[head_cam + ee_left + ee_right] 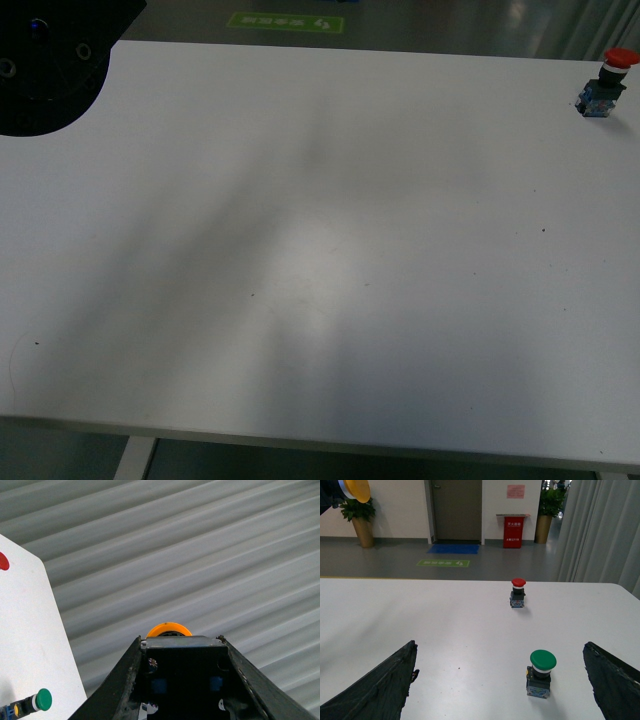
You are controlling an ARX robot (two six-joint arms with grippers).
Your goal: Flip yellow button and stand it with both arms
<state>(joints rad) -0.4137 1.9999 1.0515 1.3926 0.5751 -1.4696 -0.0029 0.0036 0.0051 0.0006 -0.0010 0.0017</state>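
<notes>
The left fingers (pixel 125 680) were closed on the yellow button (pixel 169 629), gripping its dark block body and holding it up off the white bench (pixel 30 630), with the orange cap pointing away from the wrist. The right fingers (pixel 380 685) were spread wide and held nothing, low over the bench. A green button (pixel 541 672) stood upright between them, nearer the right-hand one. A red button (pixel 518 592) stood farther off.

Left hand (pixel 180 647) clamped, right hand (pixel 500 652) spread wide
</notes>
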